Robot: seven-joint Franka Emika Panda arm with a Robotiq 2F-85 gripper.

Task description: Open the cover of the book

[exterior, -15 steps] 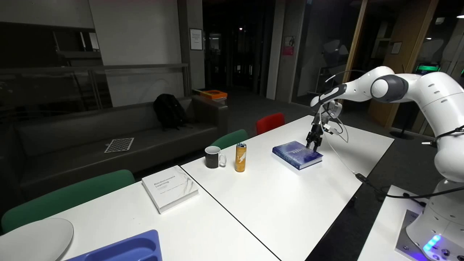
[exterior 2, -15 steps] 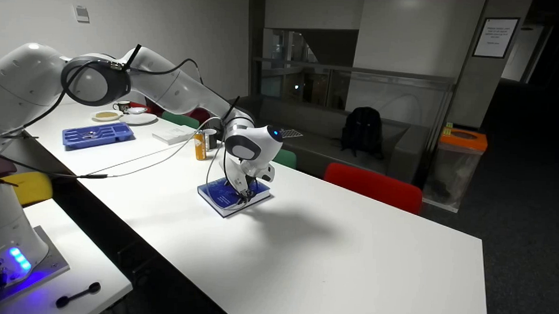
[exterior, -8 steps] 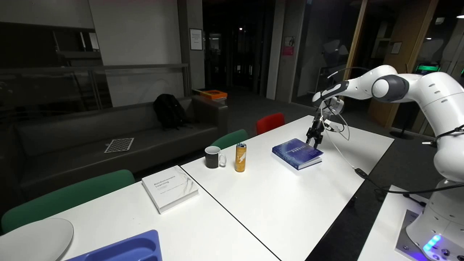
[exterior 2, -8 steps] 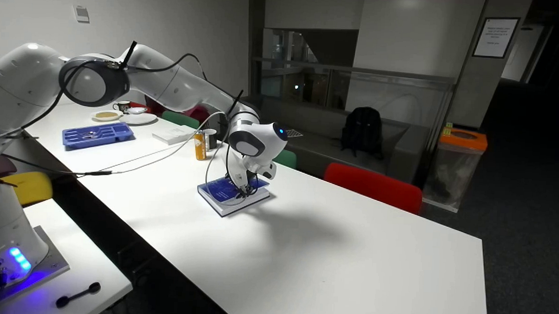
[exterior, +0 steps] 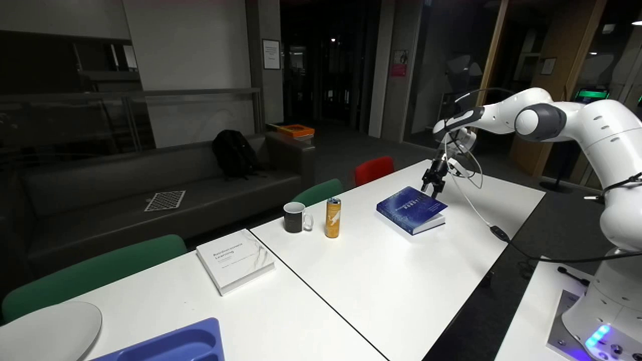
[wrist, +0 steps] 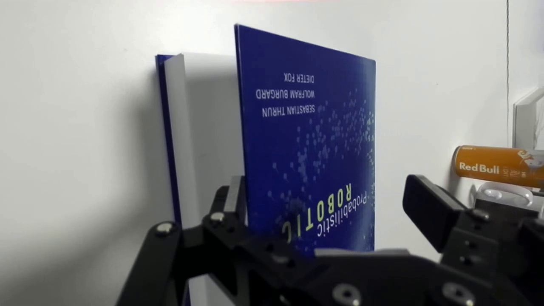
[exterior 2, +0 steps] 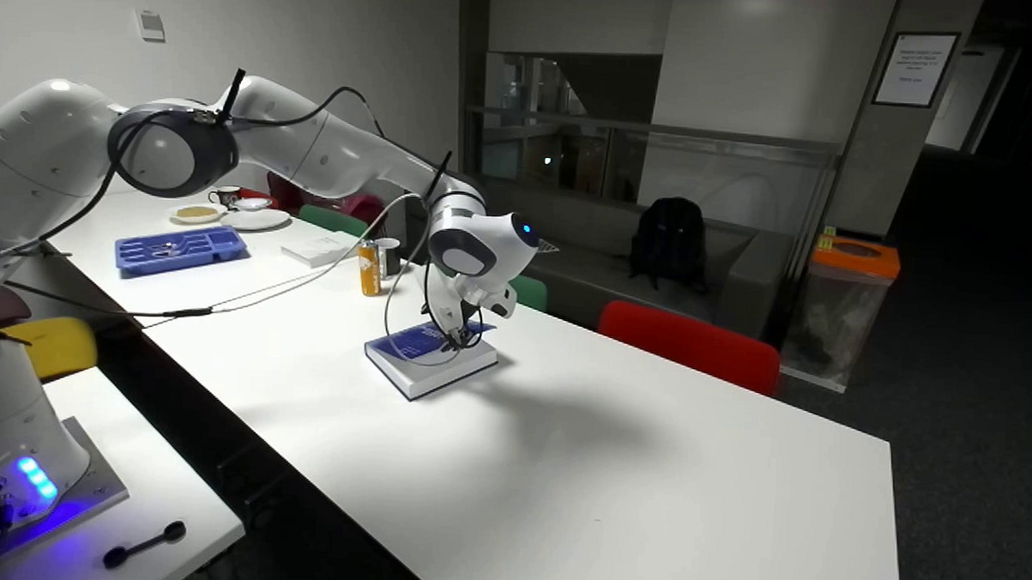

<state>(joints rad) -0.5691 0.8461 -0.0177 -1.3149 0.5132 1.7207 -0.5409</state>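
On the white table [exterior 2: 647, 483] lies the book [exterior: 411, 213], its blue cover [wrist: 306, 127] tilted up from the pages [wrist: 208, 114] at the free edge. The gripper [wrist: 325, 193] is spread wide and pinches nothing: in the wrist view one finger [wrist: 234, 197] sits at the cover's free edge, on the page side, while its partner [wrist: 433, 212] stands well apart, on the side of the spine [exterior: 395, 223]. Whether that finger touches the cover cannot be told. The step in hand looks like prying the cover open, with much of the swing left. The next move probably calls for sweeping that finger toward the spine and past upright, so the cover falls over, minding the orange can [wrist: 499, 165] on that side.
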